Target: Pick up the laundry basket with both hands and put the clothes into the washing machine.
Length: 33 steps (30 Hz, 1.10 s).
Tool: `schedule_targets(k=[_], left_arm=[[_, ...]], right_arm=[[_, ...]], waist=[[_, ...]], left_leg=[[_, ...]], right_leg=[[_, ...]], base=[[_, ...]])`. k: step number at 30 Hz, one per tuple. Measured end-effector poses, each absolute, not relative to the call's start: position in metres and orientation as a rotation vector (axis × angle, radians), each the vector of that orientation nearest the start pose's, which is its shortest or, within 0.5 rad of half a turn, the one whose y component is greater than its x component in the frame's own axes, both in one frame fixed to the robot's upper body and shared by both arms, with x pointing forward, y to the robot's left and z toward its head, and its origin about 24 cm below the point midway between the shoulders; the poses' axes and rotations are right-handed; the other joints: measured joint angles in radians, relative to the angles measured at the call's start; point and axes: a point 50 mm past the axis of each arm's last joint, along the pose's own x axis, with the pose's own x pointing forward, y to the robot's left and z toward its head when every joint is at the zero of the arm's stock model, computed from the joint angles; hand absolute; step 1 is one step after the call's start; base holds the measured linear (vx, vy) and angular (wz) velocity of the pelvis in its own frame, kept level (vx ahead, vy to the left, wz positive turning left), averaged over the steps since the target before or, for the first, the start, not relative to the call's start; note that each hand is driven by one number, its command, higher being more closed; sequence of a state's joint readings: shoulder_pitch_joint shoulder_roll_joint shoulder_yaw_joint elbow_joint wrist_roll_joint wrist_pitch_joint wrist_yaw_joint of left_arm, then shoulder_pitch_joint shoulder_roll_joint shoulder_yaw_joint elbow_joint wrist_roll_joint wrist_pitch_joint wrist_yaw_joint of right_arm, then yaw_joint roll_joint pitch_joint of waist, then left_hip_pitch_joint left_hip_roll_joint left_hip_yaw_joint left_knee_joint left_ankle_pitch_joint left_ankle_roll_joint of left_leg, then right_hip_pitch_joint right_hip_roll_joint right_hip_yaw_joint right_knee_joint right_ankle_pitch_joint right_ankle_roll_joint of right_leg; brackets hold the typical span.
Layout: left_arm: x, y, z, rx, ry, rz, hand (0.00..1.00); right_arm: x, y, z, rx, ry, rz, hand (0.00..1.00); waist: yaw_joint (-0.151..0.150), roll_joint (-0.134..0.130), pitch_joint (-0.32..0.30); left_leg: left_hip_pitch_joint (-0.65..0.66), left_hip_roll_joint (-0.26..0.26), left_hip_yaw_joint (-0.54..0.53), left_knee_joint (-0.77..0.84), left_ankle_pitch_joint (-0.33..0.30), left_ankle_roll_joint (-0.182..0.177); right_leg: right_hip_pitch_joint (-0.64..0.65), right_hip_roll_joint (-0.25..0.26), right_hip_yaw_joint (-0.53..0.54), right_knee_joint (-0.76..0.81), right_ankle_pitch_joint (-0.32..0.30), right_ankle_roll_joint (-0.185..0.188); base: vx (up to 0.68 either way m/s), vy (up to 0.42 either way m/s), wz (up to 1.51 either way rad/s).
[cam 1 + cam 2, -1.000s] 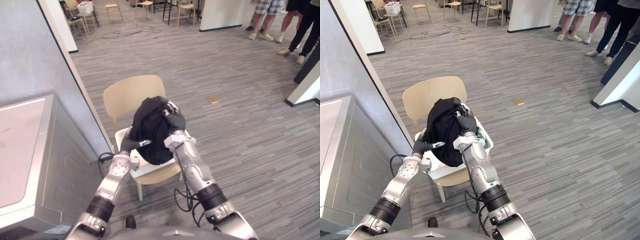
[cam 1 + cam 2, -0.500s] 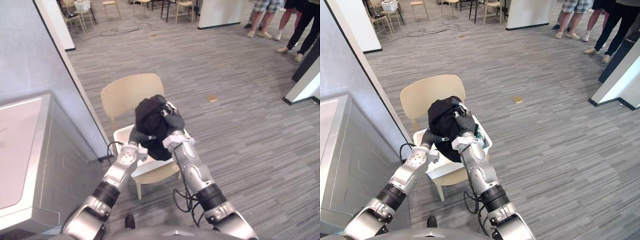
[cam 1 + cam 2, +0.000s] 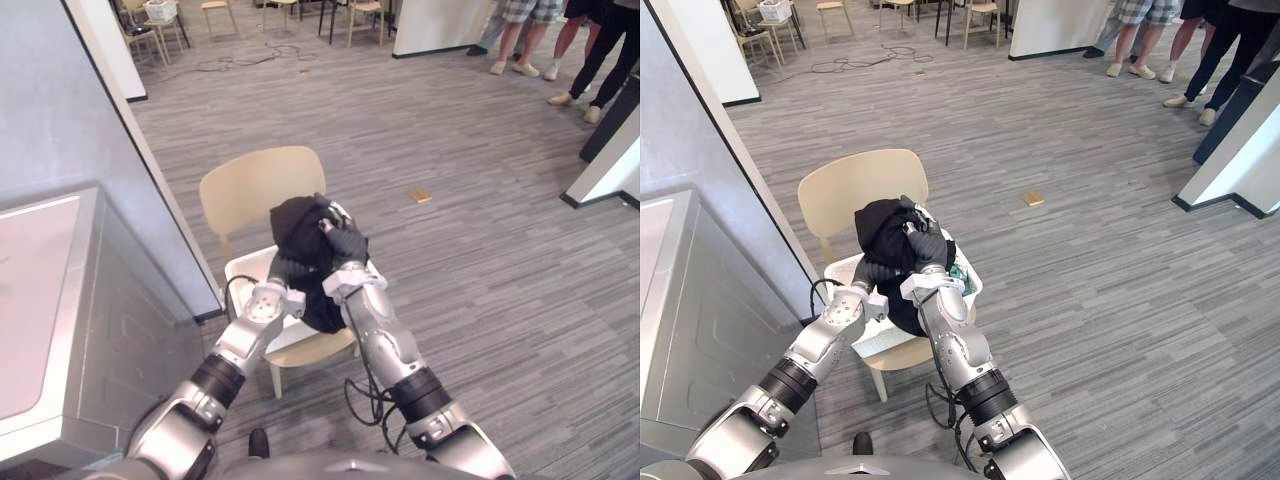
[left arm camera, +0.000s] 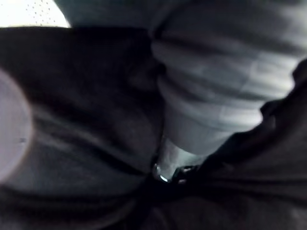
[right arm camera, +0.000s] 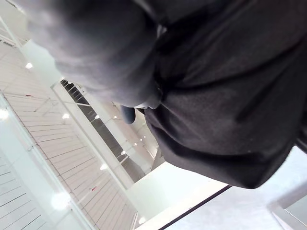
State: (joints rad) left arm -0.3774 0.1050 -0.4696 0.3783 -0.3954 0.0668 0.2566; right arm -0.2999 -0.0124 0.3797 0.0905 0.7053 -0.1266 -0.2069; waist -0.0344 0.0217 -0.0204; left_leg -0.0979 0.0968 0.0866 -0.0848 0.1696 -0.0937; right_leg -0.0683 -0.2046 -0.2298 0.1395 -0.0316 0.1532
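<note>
Left eye view, basket: the white laundry basket (image 3: 243,272) sits on the seat of the chair (image 3: 255,185), with black clothes (image 3: 298,222) heaped above its rim.
Left eye view, hands: the left hand (image 3: 288,268) and right hand (image 3: 347,243) are both sunk in the heap over the chair seat. The cloth hides the fingers, so I cannot tell whether they are curled.
Right eye view, handling: the clothes look soft, limp and likely to slide; the basket looks light and rigid. The opposite rims seem the best grip.
Right eye view, target: the washing machine (image 3: 690,330) stands to the chair's left.
Left wrist view: close dark folds; the fingers are unclear.
Right wrist view: bulging dark cloth; the fingers are unclear.
Writing: none legible.
</note>
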Motion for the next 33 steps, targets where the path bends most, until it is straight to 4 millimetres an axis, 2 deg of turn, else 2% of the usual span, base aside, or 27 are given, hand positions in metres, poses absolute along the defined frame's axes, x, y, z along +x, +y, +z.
schedule_targets(k=[9,10,17,21,25,28,31,33], left_arm=[[0.300,0.059,0.029,-0.091,0.222,-0.232,1.00],[0.300,0.059,0.029,-0.093,0.222,-0.232,1.00],[0.302,0.065,0.030,-0.133,0.228,-0.203,1.00],[0.304,0.088,0.037,-0.211,0.186,-0.098,1.00],[0.299,0.127,0.041,-0.296,0.133,0.064,1.00],[0.288,0.168,0.042,-0.343,0.080,0.219,1.00],[0.272,0.192,0.038,-0.362,0.056,0.317,1.00],[0.256,0.207,0.028,-0.365,0.077,0.384,1.00]], right_arm=[[0.288,-0.053,0.097,0.645,-0.078,0.259,1.00],[0.288,-0.053,0.097,0.645,-0.078,0.259,0.00],[0.289,-0.055,0.097,0.637,-0.085,0.257,0.00],[0.288,-0.063,0.093,0.628,-0.084,0.246,0.00],[0.279,-0.092,0.074,0.593,-0.058,0.125,0.00],[0.267,-0.123,0.051,0.530,-0.015,0.014,0.00],[0.253,-0.146,0.039,0.515,0.008,-0.073,0.00],[0.240,-0.164,0.033,0.488,0.016,-0.128,0.00]], waist=[[0.000,-0.011,-0.007],[0.000,-0.011,-0.007],[0.001,-0.015,-0.005],[0.002,-0.025,-0.005],[0.007,-0.031,-0.002],[0.007,-0.031,-0.002],[0.009,-0.031,-0.002],[0.008,-0.031,-0.002]], left_leg=[[-0.002,0.000,-0.001,0.000,0.003,0.004],[-0.002,0.000,-0.001,0.000,0.003,0.003],[-0.001,0.000,-0.001,0.000,0.004,0.001],[0.004,0.001,0.000,0.000,0.003,0.000],[0.006,0.000,0.001,0.000,0.000,0.002],[0.008,-0.002,0.005,0.000,-0.002,0.001],[0.010,-0.002,0.006,0.000,-0.004,-0.001],[0.012,-0.003,0.005,0.000,-0.006,-0.002]], right_leg=[[-0.002,0.000,-0.001,0.004,0.000,0.000],[-0.002,0.000,-0.001,0.005,0.000,0.000],[-0.003,-0.001,-0.001,0.010,-0.002,-0.001],[-0.003,-0.001,0.002,0.017,-0.008,0.000],[-0.003,-0.002,0.001,0.025,-0.017,0.001],[-0.002,-0.003,0.002,0.026,-0.019,0.003],[-0.002,-0.003,0.002,0.026,-0.023,0.003],[-0.001,-0.003,0.002,0.027,-0.026,0.003]], base=[[0.00,0.000,0.00],[0.00,0.000,0.00],[0.00,0.000,0.00],[0.00,0.000,0.00],[0.00,0.000,0.00],[0.02,0.001,-0.01],[0.03,-0.001,-0.01],[0.00,0.000,0.00]])
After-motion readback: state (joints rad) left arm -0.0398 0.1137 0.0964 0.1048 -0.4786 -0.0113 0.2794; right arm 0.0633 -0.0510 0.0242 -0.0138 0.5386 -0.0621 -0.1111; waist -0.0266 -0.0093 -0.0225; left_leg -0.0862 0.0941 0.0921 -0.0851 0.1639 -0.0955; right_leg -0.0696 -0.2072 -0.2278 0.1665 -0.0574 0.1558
